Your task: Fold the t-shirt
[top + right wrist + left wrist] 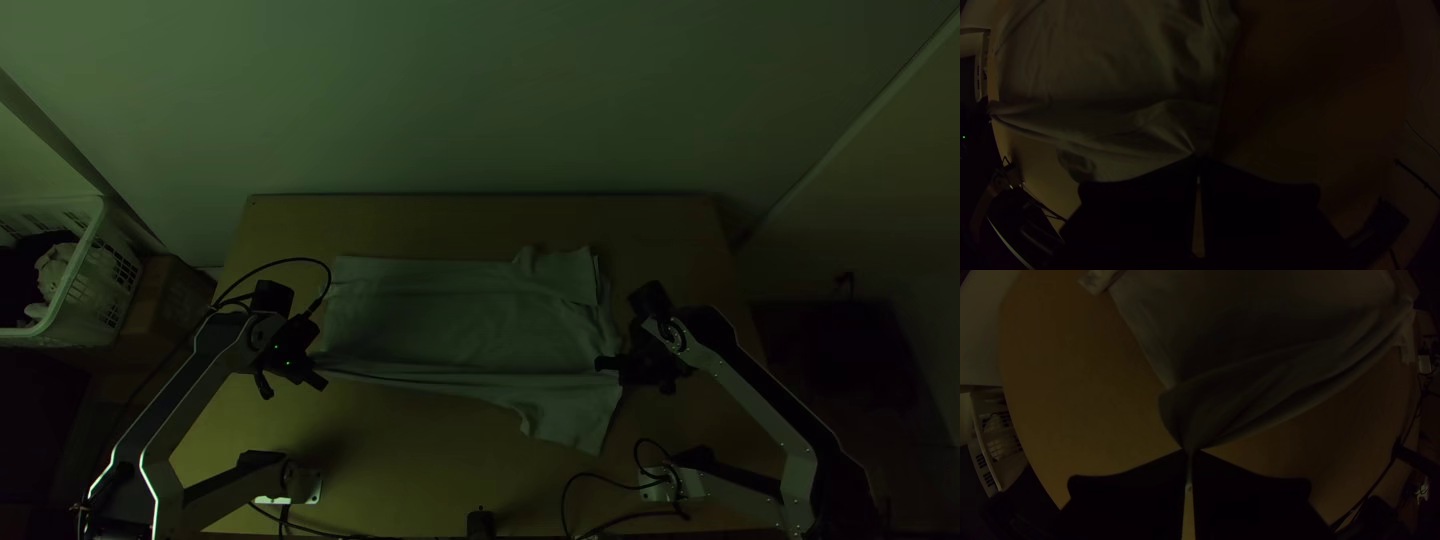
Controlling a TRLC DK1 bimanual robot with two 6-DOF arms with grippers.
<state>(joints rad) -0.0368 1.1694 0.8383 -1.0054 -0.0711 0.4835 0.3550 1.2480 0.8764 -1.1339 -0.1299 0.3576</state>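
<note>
T-shirt [450, 320]: pale, soft fabric, spread at frame centre, lower edge drawn into long folds. Left gripper [314, 372], centre-left, and right gripper [604, 364], centre-right: flat black fingers closed on its fabric. Wooden table [400, 440] beneath; perforated basket [84, 248] at left edge

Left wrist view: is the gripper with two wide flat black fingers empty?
No, the left gripper pinches a gathered part of the pale fabric t-shirt between its fingertips.
</note>
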